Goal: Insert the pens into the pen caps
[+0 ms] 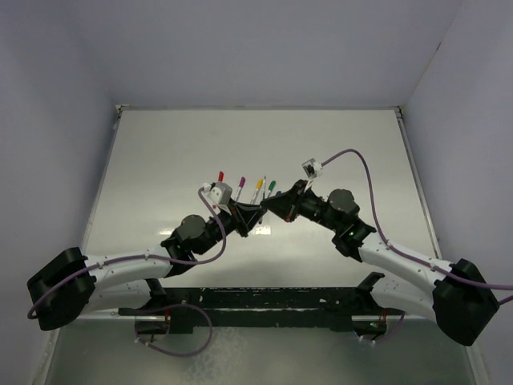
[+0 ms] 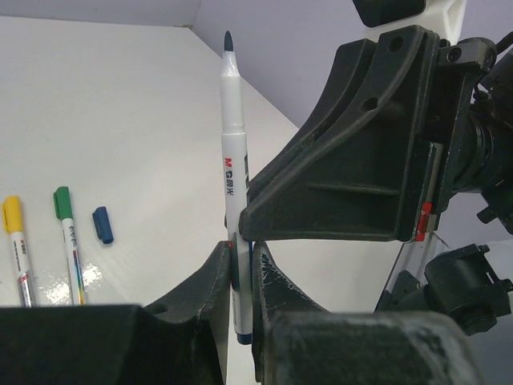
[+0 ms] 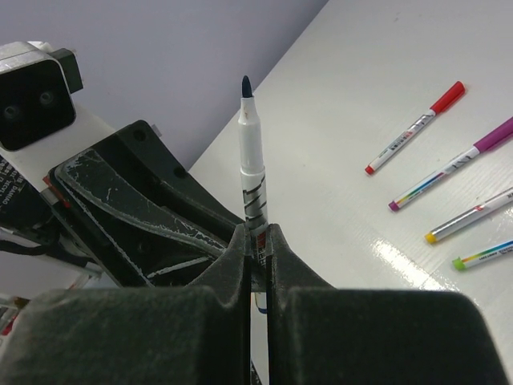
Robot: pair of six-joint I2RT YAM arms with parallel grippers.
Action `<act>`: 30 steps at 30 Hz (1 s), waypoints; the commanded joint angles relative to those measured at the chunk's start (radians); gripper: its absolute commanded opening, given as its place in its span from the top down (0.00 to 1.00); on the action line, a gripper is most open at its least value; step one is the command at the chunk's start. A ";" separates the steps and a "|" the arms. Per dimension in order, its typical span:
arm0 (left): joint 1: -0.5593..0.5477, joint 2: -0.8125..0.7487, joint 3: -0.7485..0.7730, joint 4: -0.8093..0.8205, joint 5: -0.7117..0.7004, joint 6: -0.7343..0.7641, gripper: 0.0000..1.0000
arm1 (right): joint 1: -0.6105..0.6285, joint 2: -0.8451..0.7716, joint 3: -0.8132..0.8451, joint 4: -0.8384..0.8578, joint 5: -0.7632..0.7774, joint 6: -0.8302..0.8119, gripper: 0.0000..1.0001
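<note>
An uncapped blue-tipped pen (image 2: 232,144) stands upright with both grippers meeting on it above the table's middle. My left gripper (image 2: 240,249) is shut on its lower barrel. My right gripper (image 3: 256,233) is shut on the same pen (image 3: 252,168), tip pointing up. In the top view the left gripper (image 1: 248,215) and right gripper (image 1: 271,207) touch tip to tip. A loose blue cap (image 2: 102,224) lies on the table. Capped red (image 3: 417,127), purple (image 3: 457,164), yellow (image 3: 473,212) and green (image 3: 485,255) pens lie in a row.
The four capped pens lie just beyond the grippers in the top view, red (image 1: 220,175) leftmost and green (image 1: 271,186) rightmost. The white table (image 1: 160,160) is walled in on three sides. The right gripper's body (image 2: 345,176) fills the right of the left wrist view.
</note>
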 commanded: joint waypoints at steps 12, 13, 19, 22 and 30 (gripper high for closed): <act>0.005 -0.138 -0.021 -0.286 -0.157 -0.006 1.00 | 0.010 -0.103 0.126 -0.165 0.096 -0.134 0.58; 0.005 -0.151 -0.026 -0.304 -0.172 -0.010 1.00 | 0.011 -0.110 0.131 -0.187 0.112 -0.143 0.58; 0.004 -0.203 -0.021 -0.450 -0.226 -0.007 1.00 | 0.010 -0.065 0.250 -0.531 0.390 -0.144 0.71; 0.005 -0.202 0.014 -0.572 -0.238 0.001 1.00 | 0.010 0.042 0.371 -0.763 0.554 -0.149 0.74; 0.005 -0.173 0.121 -0.805 -0.220 0.046 1.00 | 0.010 0.405 0.517 -0.972 0.664 -0.112 0.72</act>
